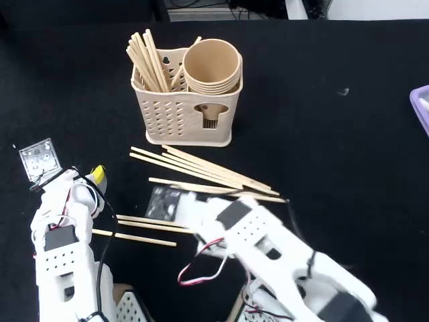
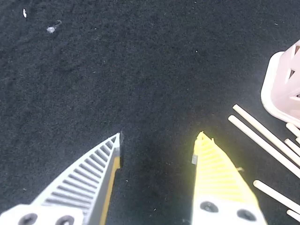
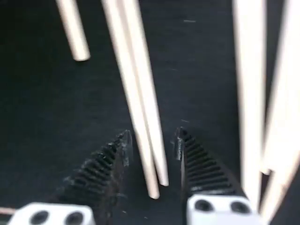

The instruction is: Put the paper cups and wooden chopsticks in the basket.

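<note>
Two chopsticks [image 3: 136, 84], seemingly side by side, are straddled by the spread right gripper [image 3: 152, 135]; one may be squeezed out.

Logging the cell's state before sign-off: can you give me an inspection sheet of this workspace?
Surface: black cloth, few pale specks.
Job's things: basket upright, holding stacked paper cups and bundled chopsticks; loose chopsticks on cloth in front.
Clutter: purple container at table edge.
Grippers: left gripper open over bare cloth; right gripper open, straddling two chopsticks.
Cables: red and white wires looping off right arm.
Surroundings: cords behind table.
</note>
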### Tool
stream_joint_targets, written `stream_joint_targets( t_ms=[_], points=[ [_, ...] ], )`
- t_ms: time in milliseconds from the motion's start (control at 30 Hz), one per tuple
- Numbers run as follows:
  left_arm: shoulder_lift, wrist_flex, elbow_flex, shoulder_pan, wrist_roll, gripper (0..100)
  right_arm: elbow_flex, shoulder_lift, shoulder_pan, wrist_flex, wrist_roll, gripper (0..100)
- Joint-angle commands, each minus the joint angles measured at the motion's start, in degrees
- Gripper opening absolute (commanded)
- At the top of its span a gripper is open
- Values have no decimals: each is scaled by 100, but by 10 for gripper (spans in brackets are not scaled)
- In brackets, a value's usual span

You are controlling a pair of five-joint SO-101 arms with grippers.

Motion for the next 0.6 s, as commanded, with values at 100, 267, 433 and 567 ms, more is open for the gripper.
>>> stream_joint_targets(
  t_ms=[100, 267, 433, 567],
  points=[
    [-70, -97, -57, -31, -62, 252, -180, 620, -158, -360, 62, 163],
    [-70, -97, -66, -31, -62, 252, -171, 831, -158, -422, 448, 159],
    [-70, -97, -66, -31, -62, 252, -163, 892, -158, -466, 633, 54],
    [-70, -97, -66, -31, -62, 252, -189, 875, 70, -659, 624, 17]
  ],
)
